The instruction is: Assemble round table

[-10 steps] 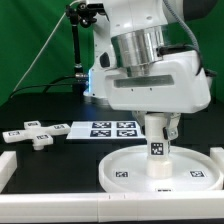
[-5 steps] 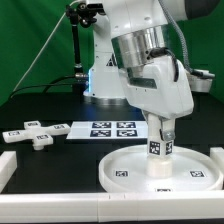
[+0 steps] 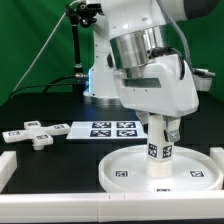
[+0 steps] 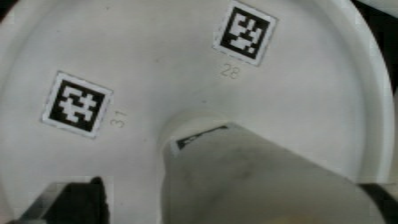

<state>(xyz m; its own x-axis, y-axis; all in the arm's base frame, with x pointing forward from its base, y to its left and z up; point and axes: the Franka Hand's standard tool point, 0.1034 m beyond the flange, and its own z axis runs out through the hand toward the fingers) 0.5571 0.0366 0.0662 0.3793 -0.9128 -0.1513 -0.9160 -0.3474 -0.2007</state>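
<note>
Top of leg point(image 3: 158, 156) hidden behind gripper point(image 3: 160, 134), disc point(image 4: 160, 60) cropped (wrist view), tags point(image 3: 123, 175) small in the exterior view

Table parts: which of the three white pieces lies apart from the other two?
The cross-shaped foot piece, flat on the table at the exterior view's left beside the marker board. The leg stands upright on the round disc.

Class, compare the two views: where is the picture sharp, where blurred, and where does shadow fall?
Exterior view: evenly lit, fairly sharp, the white disc bright against the dark table. Wrist view: the tags on the disc readable, the leg near the lens soft and grey in shade, the dark pincer fingertips blurred at the frame's edge.
</note>
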